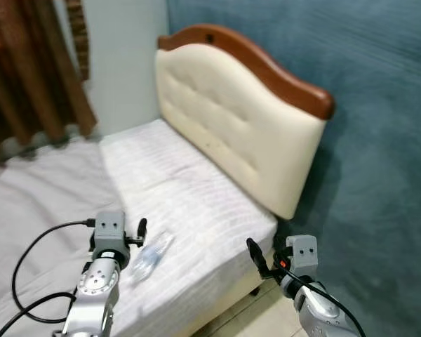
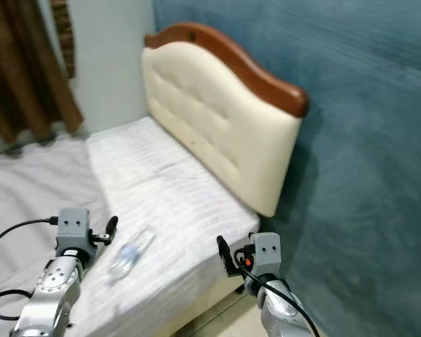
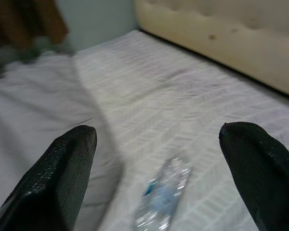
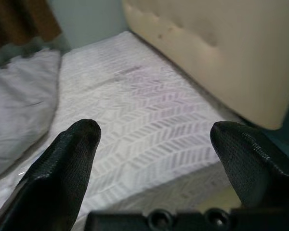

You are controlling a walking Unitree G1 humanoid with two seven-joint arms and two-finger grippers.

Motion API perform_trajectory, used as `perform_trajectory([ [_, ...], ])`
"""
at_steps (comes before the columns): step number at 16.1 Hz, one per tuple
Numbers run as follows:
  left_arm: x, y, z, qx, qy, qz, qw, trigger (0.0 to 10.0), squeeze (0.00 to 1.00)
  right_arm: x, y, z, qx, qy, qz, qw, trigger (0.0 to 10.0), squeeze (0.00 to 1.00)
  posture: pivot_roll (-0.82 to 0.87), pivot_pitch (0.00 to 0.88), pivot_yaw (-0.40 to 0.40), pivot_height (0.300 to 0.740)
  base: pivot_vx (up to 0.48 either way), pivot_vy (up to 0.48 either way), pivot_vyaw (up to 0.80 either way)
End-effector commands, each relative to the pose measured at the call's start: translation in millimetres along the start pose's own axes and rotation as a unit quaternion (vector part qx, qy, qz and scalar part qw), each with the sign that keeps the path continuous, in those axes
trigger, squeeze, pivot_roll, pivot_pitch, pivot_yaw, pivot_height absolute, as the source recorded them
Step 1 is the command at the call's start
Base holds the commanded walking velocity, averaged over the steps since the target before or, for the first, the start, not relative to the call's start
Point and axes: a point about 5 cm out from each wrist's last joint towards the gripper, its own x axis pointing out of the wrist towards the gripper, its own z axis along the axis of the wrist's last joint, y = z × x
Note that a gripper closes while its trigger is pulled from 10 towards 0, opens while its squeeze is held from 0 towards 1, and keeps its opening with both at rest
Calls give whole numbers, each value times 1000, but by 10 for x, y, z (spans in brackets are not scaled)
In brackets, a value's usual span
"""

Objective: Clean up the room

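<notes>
Plastic bottle — lying flat on the white bed sheet near the mattress edge, not yet picked up. Left gripper hovers just beside it, fingers spread wide, holding nothing. Right gripper — fingers apart too, off the bed's corner near the cream headboard. Clean-up looks barely begun.
</notes>
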Motion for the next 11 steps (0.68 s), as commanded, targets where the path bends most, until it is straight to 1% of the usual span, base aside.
perform_trajectory([
  [1, 7, -47, 10, -5, 1, -7, 1000, 10000, 0, -23, -79, 13, -6, 0, -11, 1000, 10000, 0, -26, 0, -13, 740, 446, 0, 0],
  [3, 1, -56, -4, -5, 3, -8, 1000, 10000, 0, -40, -83, -4, -7, 3, -12, 1000, 10000, 0, -32, 0, -14, 740, 446, 0, 0],
  [4, 22, -67, -12, -2, 6, -12, 1000, 10000, 0, -52, -82, -15, -7, 5, -13, 1000, 10000, 0, -37, 0, -14, 740, 446, 0, 0],
  [5, 61, -63, -5, 6, 10, -15, 1000, 10000, 0, -64, -78, -19, -6, 5, -14, 1000, 10000, 0, -43, 0, -14, 740, 450, 0, 0],
  [6, 148, -41, 8, 20, 21, -25, 999, 10000, 0, -100, -71, -41, -4, 7, -17, 1000, 10000, 0, -58, 0, -6, 740, 458, 0, 0],
  [7, 211, 7, 25, 21, 32, -21, 999, 10000, 0, -133, -69, -60, -3, 9, -19, 1000, 10000, 0, -67, 0, 3, 740, 382, 0, 0],
  [8, 226, 56, 33, 14, 39, -24, 999, 10000, 0, -181, -69, -74, -7, 10, -20, 1000, 10000, 0, -94, 0, 18, 740, 0, 0, 0],
  [9, 200, 50, 0, 30, 43, -33, 998, 10000, 0, -210, -94, -84, -8, 11, -27, 1000, 10000, 0, -99, 0, 22, 740, 0, 0, 0],
  [11, 166, 55, -65, 21, 49, -32, 998, 10000, 0, -244, -131, -96, -1, 11, -43, 999, 10000, 0, -103, 0, 25, 740, 0, 0, 0],
])
